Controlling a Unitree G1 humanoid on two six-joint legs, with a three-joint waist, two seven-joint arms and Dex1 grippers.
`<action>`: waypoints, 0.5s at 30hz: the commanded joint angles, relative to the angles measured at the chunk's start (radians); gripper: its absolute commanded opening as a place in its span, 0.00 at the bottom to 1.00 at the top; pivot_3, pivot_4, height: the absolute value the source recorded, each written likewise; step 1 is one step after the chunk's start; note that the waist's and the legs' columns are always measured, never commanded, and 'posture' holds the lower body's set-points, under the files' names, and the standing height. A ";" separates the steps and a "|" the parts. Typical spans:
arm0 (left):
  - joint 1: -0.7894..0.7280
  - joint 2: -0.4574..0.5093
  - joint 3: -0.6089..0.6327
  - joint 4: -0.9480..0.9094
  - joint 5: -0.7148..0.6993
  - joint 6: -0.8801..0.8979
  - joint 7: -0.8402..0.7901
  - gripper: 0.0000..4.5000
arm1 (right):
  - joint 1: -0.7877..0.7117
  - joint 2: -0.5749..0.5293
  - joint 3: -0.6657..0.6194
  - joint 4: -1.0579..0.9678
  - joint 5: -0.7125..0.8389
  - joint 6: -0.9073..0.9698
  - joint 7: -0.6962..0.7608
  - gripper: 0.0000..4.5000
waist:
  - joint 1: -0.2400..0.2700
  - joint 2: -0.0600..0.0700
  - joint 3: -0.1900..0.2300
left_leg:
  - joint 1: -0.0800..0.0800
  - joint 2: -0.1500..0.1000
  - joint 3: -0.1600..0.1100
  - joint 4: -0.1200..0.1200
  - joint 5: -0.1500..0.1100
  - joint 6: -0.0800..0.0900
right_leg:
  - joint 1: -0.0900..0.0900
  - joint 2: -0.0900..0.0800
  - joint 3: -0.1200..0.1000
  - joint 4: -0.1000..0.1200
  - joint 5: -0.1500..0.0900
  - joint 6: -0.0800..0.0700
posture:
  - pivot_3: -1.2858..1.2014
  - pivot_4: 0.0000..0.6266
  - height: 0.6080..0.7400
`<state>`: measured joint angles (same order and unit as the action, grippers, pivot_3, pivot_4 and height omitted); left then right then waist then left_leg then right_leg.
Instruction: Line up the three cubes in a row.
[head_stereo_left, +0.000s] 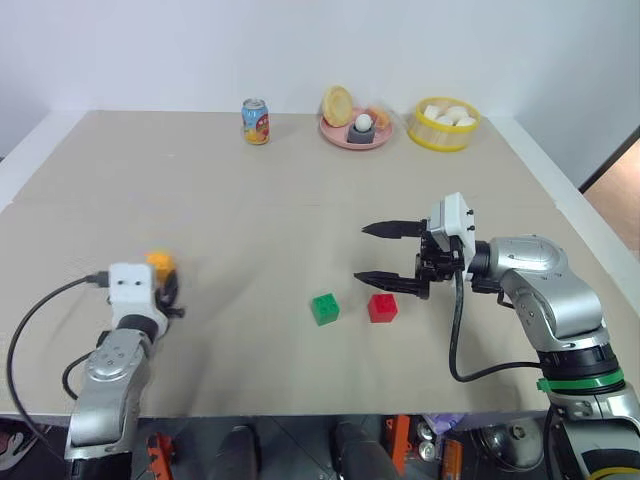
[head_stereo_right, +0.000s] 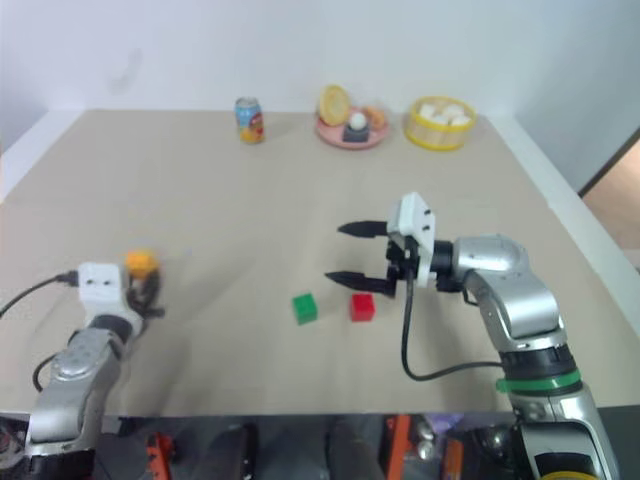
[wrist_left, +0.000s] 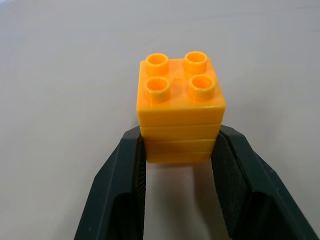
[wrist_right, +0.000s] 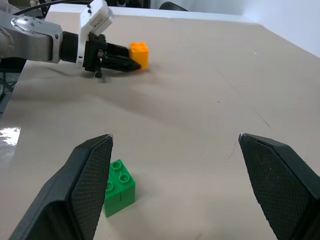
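At the table's left side my left gripper (wrist_left: 179, 137) is shut on the orange-yellow cube (wrist_left: 180, 107), its pads pressed on the cube's two sides; I also see that cube (head_stereo_left: 160, 264) from the head and, from the right wrist, held at the left gripper's tips (wrist_right: 127, 62). The green cube (head_stereo_left: 324, 308) and the red cube (head_stereo_left: 382, 307) sit side by side near the table's middle front, a small gap between them. My right gripper (head_stereo_left: 361, 253) hangs open just above and behind the red cube, pointing left. The green cube (wrist_right: 119, 187) lies by its lower finger.
A soda can (head_stereo_left: 256, 121), a pink plate (head_stereo_left: 335, 140) with food and a yellow bowl (head_stereo_left: 440, 143) of white balls stand along the far edge. Bare tabletop lies between the orange-yellow cube and the green one.
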<state>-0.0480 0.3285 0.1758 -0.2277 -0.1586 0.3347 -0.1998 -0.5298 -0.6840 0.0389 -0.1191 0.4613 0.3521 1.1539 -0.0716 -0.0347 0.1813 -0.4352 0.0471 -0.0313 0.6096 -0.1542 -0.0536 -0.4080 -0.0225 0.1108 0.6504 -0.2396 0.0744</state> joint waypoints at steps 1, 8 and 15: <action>-0.065 0.042 -0.061 0.023 -0.052 -0.092 -0.186 0.28 | -0.020 -0.028 -0.032 -0.016 0.013 -0.005 0.020 0.93 | 0.001 0.000 0.000 | 0.000 0.000 0.000 0.000 0.000 0.000 | 0.000 0.000 0.000 0.000 0.000 0.000 | 0.52 0.24 1.00; -0.154 0.144 -0.173 0.064 -0.179 -0.192 -0.603 0.28 | 0.046 -0.129 -0.119 -0.026 0.068 0.027 0.076 0.93 | 0.006 0.000 0.000 | -0.001 0.000 0.000 -0.002 0.000 0.000 | -0.001 0.000 0.000 -0.001 -0.001 0.000 | 0.52 0.24 1.00; -0.213 0.203 -0.235 0.133 -0.241 -0.197 -0.857 0.28 | 0.159 -0.201 -0.210 -0.028 0.088 0.042 0.082 0.93 | 0.007 0.001 0.000 | 0.000 0.000 0.000 -0.004 0.000 0.000 | -0.001 0.000 0.000 0.000 -0.003 0.000 | 0.52 0.24 1.00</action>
<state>-0.2427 0.5077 -0.0497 -0.1000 -0.3774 0.1557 -0.9952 -0.3842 -0.8635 -0.1216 -0.1226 0.5205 0.3918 1.2313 -0.0644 -0.0336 0.1818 -0.4354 0.0474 -0.0309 0.6061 -0.1542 -0.0534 -0.4087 -0.0224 0.1109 0.6499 -0.2422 0.0743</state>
